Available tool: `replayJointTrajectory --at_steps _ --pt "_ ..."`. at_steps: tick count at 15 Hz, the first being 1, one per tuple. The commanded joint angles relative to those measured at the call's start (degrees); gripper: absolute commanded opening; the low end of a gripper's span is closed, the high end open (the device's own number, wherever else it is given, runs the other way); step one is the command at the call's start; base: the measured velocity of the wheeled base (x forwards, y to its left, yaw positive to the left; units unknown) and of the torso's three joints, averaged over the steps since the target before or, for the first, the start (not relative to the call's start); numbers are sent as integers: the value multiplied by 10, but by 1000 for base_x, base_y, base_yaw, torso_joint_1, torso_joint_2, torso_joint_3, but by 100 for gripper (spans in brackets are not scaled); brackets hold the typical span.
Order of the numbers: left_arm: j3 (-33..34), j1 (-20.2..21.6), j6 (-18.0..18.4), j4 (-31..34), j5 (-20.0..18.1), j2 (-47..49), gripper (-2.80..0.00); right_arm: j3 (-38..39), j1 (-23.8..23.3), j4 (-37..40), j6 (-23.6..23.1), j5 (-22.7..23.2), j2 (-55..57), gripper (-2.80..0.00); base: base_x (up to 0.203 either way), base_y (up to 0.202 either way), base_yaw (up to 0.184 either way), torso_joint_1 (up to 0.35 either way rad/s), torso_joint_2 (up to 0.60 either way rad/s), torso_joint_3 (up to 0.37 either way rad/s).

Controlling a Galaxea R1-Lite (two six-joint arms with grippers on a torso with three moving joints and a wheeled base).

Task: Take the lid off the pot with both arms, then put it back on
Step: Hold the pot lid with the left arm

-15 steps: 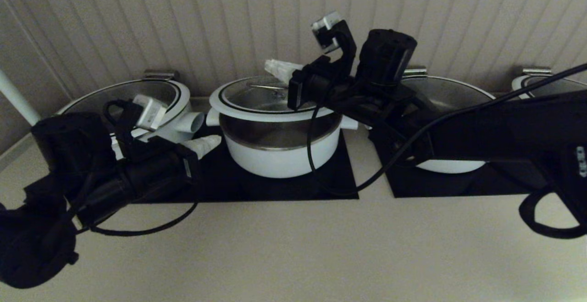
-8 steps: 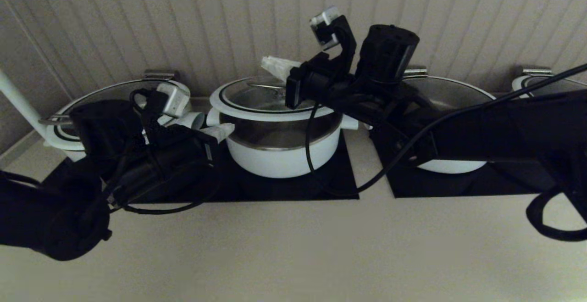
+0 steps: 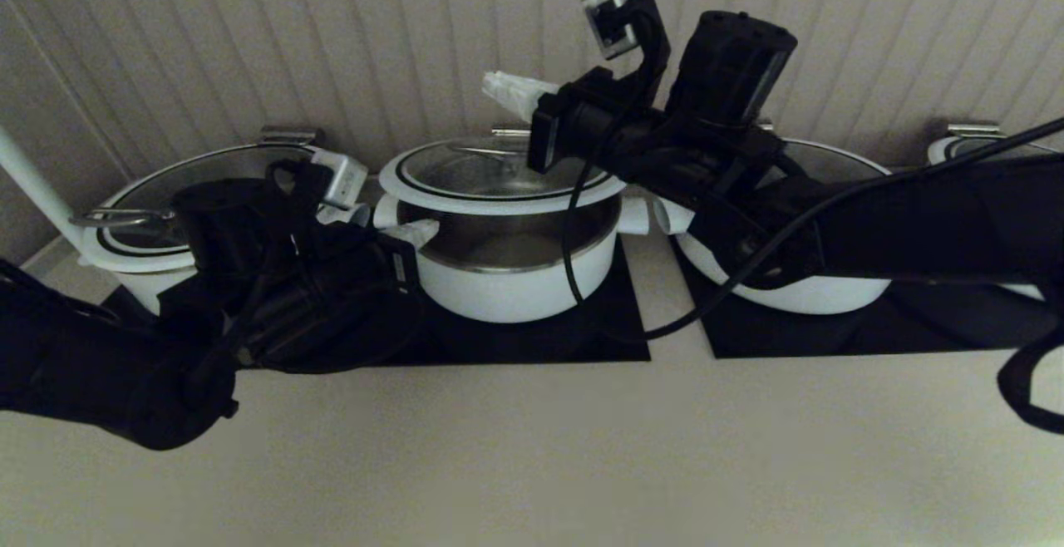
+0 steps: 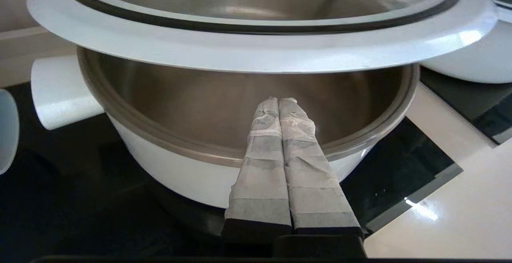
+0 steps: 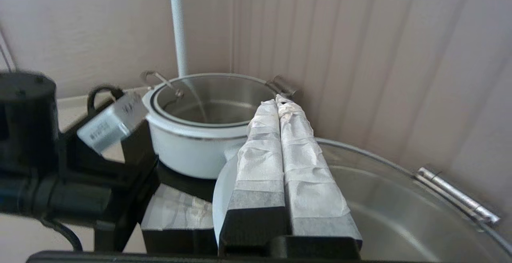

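Observation:
The lid, glass with a white rim and black ring, is tilted open, its front edge a little above the pot. The gap shows the pot's steel inside. What carries the lid is hidden. My left gripper is shut and empty. Its tips reach over the pot's left rim, just under the lid's rim. In the left wrist view it points into the gap between the lid and the pot. My right gripper is shut and empty, above the lid's back edge by the wall. In the right wrist view it is over the lid.
A wider white pot with its lid stands at the left. Another stands at the right, partly behind my right arm. A third is at the far right. Black mats lie under the pots. A ribbed wall is right behind them. A white pole rises at the far left.
My left arm has moved right and forward, bringing its shut fingers from beside the left pot's handle to under the lid's rim. My right gripper has risen above the lid.

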Motion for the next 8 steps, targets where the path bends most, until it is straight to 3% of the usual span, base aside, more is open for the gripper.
replayJointTrajectory --at_steps 1,8 --pt "-1 1 0 -3 0 6 -280 1 -3 -3 0 0 -13 -280 0 0 0 0 0 0" --pt "-7 1 0 -4 0 17 -280 98 -71 -4 -4 0 -67 -280 0 0 0 0 0 0"
